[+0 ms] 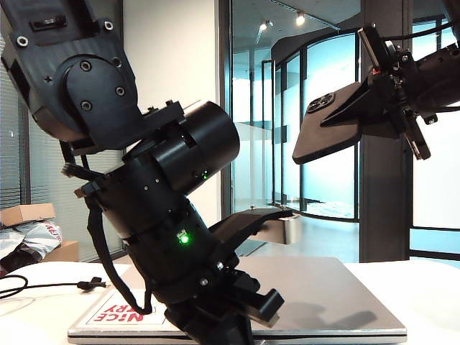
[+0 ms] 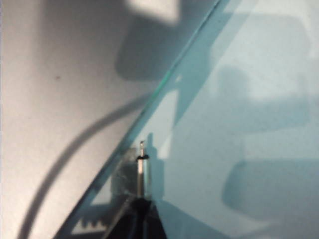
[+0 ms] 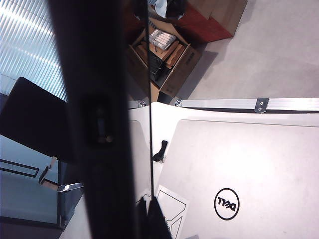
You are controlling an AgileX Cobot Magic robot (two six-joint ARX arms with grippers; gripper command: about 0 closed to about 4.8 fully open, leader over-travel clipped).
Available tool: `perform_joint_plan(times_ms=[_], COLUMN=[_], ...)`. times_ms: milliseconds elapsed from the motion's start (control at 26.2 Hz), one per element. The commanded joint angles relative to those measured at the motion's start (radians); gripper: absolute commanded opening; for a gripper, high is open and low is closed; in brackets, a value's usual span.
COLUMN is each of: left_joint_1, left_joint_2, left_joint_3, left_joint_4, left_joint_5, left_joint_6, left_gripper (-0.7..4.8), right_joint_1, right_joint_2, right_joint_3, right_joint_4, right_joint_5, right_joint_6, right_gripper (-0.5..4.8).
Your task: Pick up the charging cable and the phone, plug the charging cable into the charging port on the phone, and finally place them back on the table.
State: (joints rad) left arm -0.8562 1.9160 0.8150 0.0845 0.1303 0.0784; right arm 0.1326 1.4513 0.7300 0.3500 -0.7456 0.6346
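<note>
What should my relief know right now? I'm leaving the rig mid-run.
Left claw: shut on the charging cable at its plug end, low by the laptop.
Right claw: shut on the phone, held high in the air.
Done: both items gripped.
Left: lift the plug to the phone, insert it into the port, set both on the table.

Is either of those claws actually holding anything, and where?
The right gripper, raised high, holds the phone by one end. The left gripper, low by the laptop, pinches the charging cable just behind its plug tip.
</note>
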Motion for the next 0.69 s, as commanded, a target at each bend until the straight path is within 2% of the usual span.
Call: perform_joint_plan(times_ms=[38, 229, 382, 497, 649, 688], left_joint_1=[-0.001, -0.001, -0.001, 0.0, -0.001, -0.001], left_joint_2=[-0.032, -0.192, -0.32, -0.409, -0.456, -0.467], left_joint_3=[-0.004, -0.005, -0.004, -0.004, -0.004, -0.003], left_joint_4=[-0.108, -0.143, -0.127, -0.083, -0.024, -0.006], left_joint_5=[0.002, 0.002, 0.002, 0.003, 0.003, 0.004], left_joint_6=[0.003, -0.019, -0.123, -0.259, -0.396, -0.46], left_gripper=[-0.08, -0.07, -0.07, -0.07, -0.07, -0.07], right_joint_1=[0.001, 0.001, 0.001, 0.0, 0.0, 0.0], right_joint_2=[-0.01, -0.01, -0.01, -0.01, -0.008, -0.008], right_joint_3=[0.008, 0.008, 0.008, 0.008, 0.008, 0.008], right_joint_4=[0.043, 0.043, 0.043, 0.044, 0.044, 0.045], right_joint_5=[-0.013, -0.012, -0.015, -0.024, -0.082, -0.114], right_joint_6=[-0.006, -0.006, -0.005, 0.047, 0.087, 0.111], right_gripper=[-0.05, -0.05, -0.04, -0.04, -0.04, -0.04])
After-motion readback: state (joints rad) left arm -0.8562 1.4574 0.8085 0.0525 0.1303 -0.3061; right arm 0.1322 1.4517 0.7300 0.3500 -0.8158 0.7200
